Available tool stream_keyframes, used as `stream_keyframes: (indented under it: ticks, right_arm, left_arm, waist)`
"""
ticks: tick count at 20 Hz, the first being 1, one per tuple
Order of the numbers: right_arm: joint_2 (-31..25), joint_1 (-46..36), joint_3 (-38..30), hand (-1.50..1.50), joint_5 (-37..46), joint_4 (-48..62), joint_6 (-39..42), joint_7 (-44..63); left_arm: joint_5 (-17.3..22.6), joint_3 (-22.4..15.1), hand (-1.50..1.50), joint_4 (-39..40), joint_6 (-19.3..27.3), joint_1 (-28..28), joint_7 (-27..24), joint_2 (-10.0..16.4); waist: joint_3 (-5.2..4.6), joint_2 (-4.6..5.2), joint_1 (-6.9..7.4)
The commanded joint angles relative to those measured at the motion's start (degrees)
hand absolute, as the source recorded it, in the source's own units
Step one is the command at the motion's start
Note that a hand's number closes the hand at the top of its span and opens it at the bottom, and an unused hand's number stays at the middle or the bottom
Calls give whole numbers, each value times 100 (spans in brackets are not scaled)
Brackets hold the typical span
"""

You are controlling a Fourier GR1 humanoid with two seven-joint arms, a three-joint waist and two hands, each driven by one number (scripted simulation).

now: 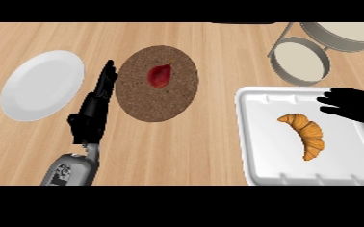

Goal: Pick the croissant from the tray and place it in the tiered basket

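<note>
Item under inspection: golden-brown crescent croissant (304, 134), lying flat in the white rectangular tray (243, 125) at the right of the light wooden counter (206, 144). It sits near the middle of the tray's visible part. Its long axis runs from upper left to lower right. One tip points up and left, the other points down toward the view's lower edge, and the hollow of the curve faces lower left.

Right hand (346, 103): enters from the right edge, over the tray's upper right corner. Its fingers (326, 98) are extended to the left and slightly apart, holding nothing. They lie just above the croissant and do not touch it.

Left hand (94, 109): open and resting, fingers straight, together and pointing up the view, holding nothing. It lies between the white round plate (39, 85) and the brown speckled round mat (156, 101). A small red item (160, 75) lies on the mat; its kind cannot be told.

Grey metal tiered basket (298, 60): stands at upper right, just beyond the tray, partly cut off by the view's edge.
</note>
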Motion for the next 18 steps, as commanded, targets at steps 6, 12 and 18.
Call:
stream_keyframes:
  ticks: [6,12,18]
  right_arm:
    - [475,-829,425,-150,466,1787,-471,-1385]
    - [678,-974,633,-150,516,1706,-206,-1139]
    - [747,-913,735,-150,605,1171,133,-698]
  left_arm:
    - [-65,149,0,178,-77,-121,-33,-56]
    - [-125,161,0,-359,-135,351,17,51]
    - [-271,136,0,-333,-50,270,217,-151]
  waist:
    - [-6,-6,-45]
    - [-9,-32,-56]
    - [-12,-42,-116]
